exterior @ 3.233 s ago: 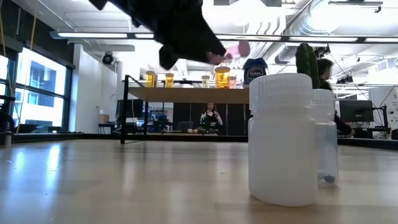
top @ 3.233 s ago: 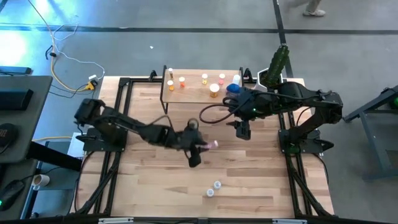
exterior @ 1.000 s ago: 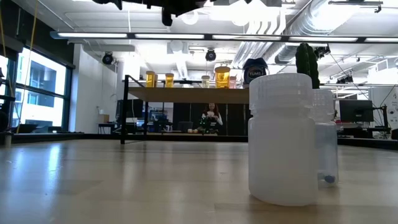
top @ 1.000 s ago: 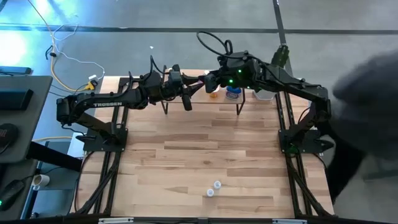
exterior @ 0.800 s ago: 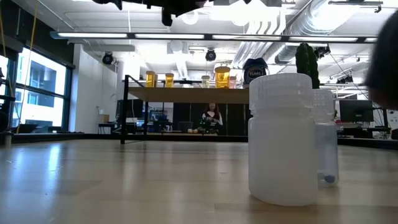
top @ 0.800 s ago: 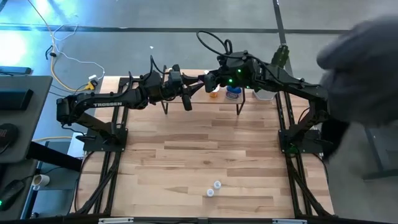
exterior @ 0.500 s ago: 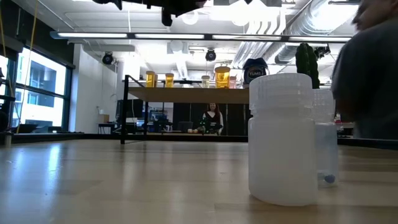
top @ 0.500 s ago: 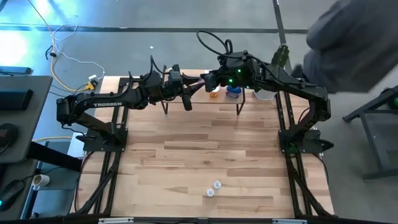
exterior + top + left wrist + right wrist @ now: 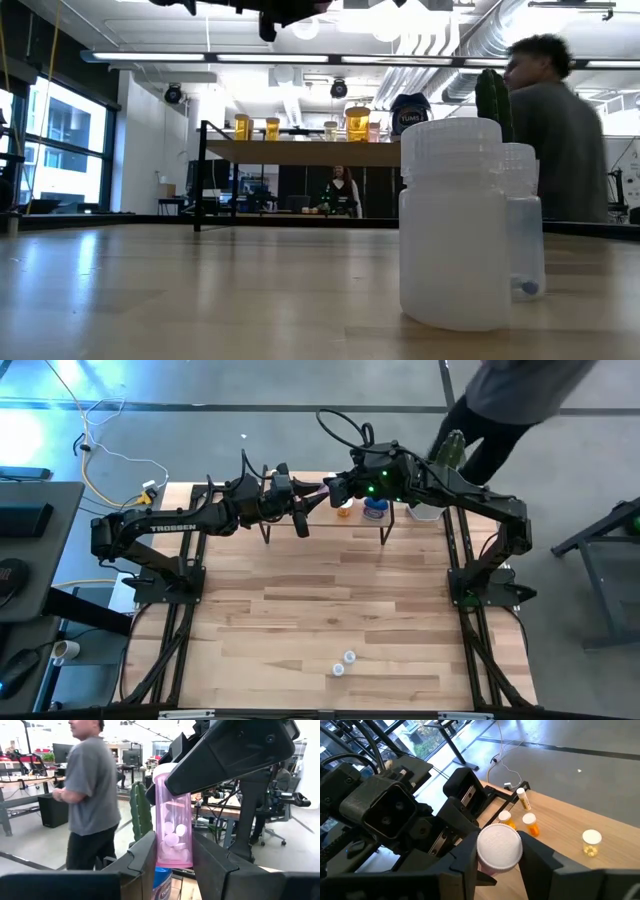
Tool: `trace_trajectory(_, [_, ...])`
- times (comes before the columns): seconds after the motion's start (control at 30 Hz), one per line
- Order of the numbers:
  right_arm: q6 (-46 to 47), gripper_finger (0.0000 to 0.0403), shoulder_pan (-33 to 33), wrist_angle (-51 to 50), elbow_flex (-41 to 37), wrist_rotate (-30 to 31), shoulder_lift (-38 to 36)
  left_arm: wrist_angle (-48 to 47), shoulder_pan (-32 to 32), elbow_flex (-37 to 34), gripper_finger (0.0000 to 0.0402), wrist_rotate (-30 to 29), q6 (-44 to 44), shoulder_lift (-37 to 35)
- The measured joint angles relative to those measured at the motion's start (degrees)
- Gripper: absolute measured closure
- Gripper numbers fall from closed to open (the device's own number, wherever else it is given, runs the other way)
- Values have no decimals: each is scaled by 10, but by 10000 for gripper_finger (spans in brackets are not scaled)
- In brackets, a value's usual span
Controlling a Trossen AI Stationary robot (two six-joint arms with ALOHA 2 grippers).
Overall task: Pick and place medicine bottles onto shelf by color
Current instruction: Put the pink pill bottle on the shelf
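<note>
both arms were stretched over the shelf at the far edge of the desk, their wrists meeting above it. the left gripper had its fingers closed on the lower body of a pink pill bottle, which stood upright with pale tablets visible inside. the right gripper was on the same bottle from the other end; its fingers lay against either side of the white cap, so both grippers were on the one bottle, held in the air above the shelf. in the high view the bottle showed only as a small pink spot between the two wrists. on the shelf, an orange bottle and a blue jar were partly visible under the right arm; the right wrist view showed four more bottles on the light wood, two orange ones close together, a slim white-capped one just beyond them and a yellowish one apart from the rest. two clear bottles stood near each other on the near part of the desk, well apart from the shelf. a potted cactus stood at the far right corner. a person in a grey shirt was beyond the desk on that side.
</note>
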Motion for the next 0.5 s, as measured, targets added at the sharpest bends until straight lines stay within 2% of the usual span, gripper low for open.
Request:
trace_trajectory(0.27, [-15,301,-5,0,0,4,0,0,0,0,290,-1,18,0])
trace_trajectory(0.5, [-25,302,-23,0,0,7,-2,-27,4,0,246,-9,36,0])
